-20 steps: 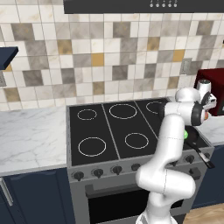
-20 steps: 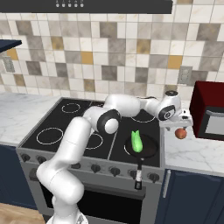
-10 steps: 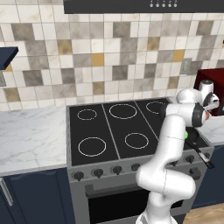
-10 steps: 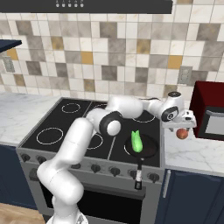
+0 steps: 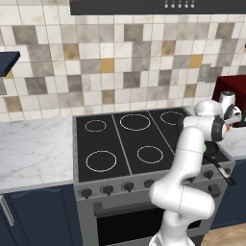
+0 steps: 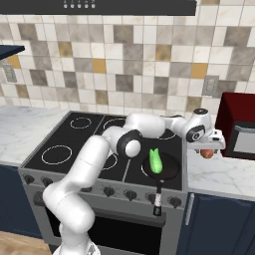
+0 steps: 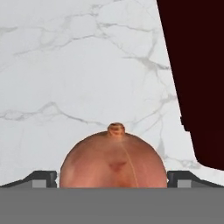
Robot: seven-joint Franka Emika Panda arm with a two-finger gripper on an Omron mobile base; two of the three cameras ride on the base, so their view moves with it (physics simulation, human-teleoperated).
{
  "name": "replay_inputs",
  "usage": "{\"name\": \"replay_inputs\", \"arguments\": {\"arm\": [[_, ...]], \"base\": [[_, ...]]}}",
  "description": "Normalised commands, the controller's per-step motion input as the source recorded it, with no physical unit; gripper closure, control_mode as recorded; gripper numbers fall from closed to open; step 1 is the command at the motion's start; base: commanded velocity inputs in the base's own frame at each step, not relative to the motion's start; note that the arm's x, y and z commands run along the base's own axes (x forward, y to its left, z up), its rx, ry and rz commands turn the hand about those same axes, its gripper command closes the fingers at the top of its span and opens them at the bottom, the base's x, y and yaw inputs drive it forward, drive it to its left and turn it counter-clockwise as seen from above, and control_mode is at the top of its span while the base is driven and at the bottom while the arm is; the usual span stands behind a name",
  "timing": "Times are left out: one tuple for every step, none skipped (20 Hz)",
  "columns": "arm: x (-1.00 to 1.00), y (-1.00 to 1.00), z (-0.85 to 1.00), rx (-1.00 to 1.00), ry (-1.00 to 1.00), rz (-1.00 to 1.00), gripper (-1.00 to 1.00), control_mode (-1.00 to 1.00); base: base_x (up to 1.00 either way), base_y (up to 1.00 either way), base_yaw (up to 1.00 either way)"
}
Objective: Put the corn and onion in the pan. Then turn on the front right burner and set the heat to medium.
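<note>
- Onion [image 7: 114, 158], reddish-orange and round, sits on the marble table [image 7: 65, 65] to the right of the cooktop, just beside a dark red appliance [image 6: 239, 132]; in the right base view it peeks out beneath the hand at [image 6: 207, 154].
- End effector [image 7: 112, 179] is spread wide, one dark fingertip showing on each side of the onion in the hand view. The fingertips bracket the onion but are not pressed to it, so nothing is grasped yet.
- Corn [image 6: 156, 161], bright green, already lies inside the pan [image 6: 162, 169], so that half of the loading looks done.
- Pan rests at the front right of the black cooktop [image 6: 74, 144], its long handle pointing toward the front edge of the stove, presumably over the front right burner, whose circle it hides.
- Knobs [image 6: 130, 193] line the stove's front panel; whether any is turned cannot be made out.
- Left to do, by my reading: clench on the onion, carry it over to the pan and release it beside the corn, then turn the burner's knob to medium.
- Arm is stretched far right across the stove.
</note>
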Motion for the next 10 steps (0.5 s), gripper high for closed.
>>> {"name": "replay_inputs", "arguments": {"arm": [[0.0, 0.0, 0.0, 0.0, 0.0, 0.0, -1.0, -1.0], [0.0, 0.0, 0.0, 0.0, 0.0, 0.0, -1.0, -1.0], [0.0, 0.0, 0.0, 0.0, 0.0, 0.0, 1.0, -1.0], [0.0, 0.0, 0.0, 0.0, 0.0, 0.0, 1.0, -1.0], [0.0, 0.0, 0.0, 0.0, 0.0, 0.0, 1.0, -1.0], [0.0, 0.0, 0.0, 0.0, 0.0, 0.0, 1.0, -1.0], [0.0, 0.0, 0.0, 0.0, 0.0, 0.0, 1.0, -1.0], [0.0, 0.0, 0.0, 0.0, 0.0, 0.0, 1.0, -1.0], [0.0, 0.0, 0.0, 0.0, 0.0, 0.0, 1.0, -1.0], [-0.09, 0.0, 0.0, 0.0, 0.0, 0.0, 1.0, -1.0]], "base": [[0.0, 0.0, 0.0], [0.0, 0.0, 0.0], [0.0, 0.0, 0.0], [0.0, 0.0, 0.0], [0.0, 0.0, 0.0], [0.0, 0.0, 0.0], [0.0, 0.0, 0.0], [0.0, 0.0, 0.0], [0.0, 0.0, 0.0], [0.0, 0.0, 0.0]]}}
